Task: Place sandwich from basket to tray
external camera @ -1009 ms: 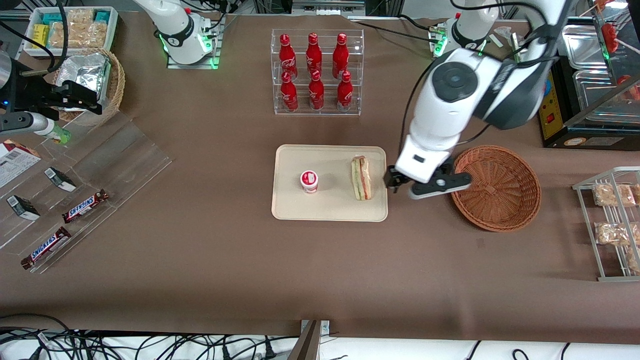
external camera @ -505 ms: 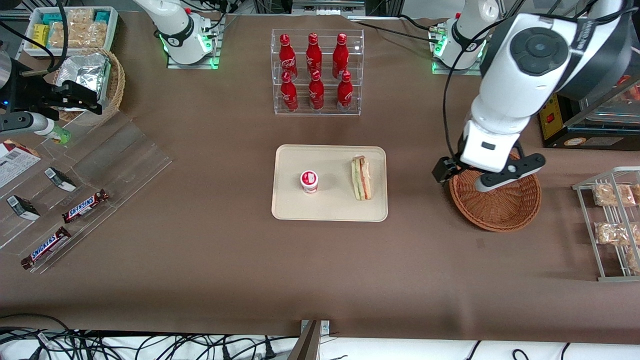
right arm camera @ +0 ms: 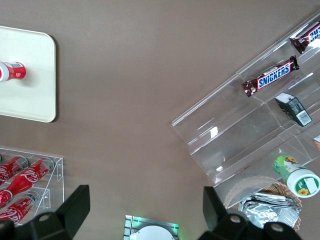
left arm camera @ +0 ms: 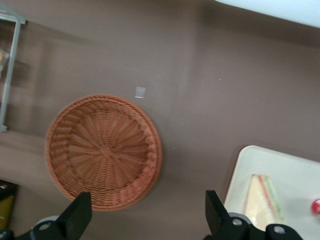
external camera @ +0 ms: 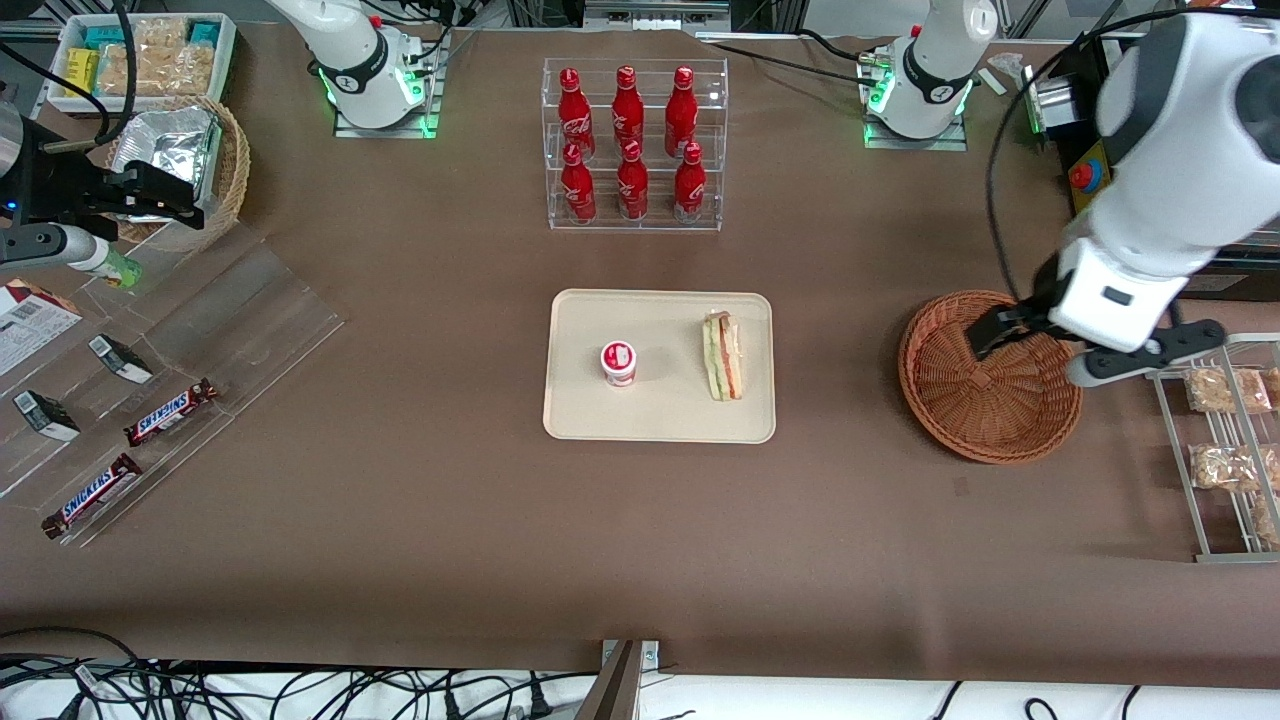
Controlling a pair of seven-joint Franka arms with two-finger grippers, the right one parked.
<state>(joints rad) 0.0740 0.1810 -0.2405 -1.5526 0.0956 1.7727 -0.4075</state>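
Note:
The sandwich, a wrapped white-bread wedge with green and red filling, lies on the cream-beige tray near the tray edge closest to the basket; it also shows in the left wrist view on the tray. The reddish-brown wicker basket holds nothing and also shows in the left wrist view. My left gripper is open and empty, raised above the basket's rim on the working arm's side; its fingertips stand wide apart.
A small red-and-white cup stands on the tray. A clear rack of red bottles stands farther from the camera than the tray. A wire rack of bagged snacks sits beside the basket toward the working arm's end.
My left gripper has moved away from the tray's edge, across the basket, toward the working arm's end of the table. The sandwich stays on the tray.

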